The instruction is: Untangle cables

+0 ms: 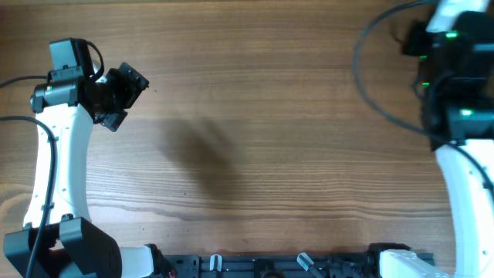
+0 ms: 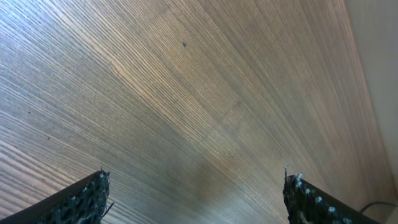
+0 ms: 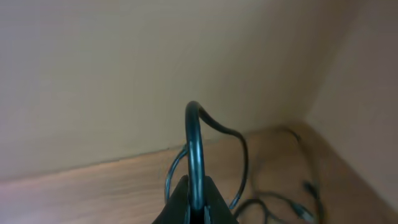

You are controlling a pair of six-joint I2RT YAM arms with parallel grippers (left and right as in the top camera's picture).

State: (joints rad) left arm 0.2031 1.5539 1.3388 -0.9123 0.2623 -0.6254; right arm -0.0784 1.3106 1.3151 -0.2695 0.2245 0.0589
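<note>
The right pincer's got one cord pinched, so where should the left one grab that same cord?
Probably on the held cord, where it drops from its raised loop above the right pincer towards the table. It hangs free there, apart from the cords lying by the corner. Come from the open table side; walls hem in the other sides.

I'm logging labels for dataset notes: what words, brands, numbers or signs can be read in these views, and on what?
None: no view shows readable text.
The wooden table has no print on it.
The left gripper and right gripper show no label.
The cables show no markings that can be made out.
The green lights are plain glows, not signs.
</note>
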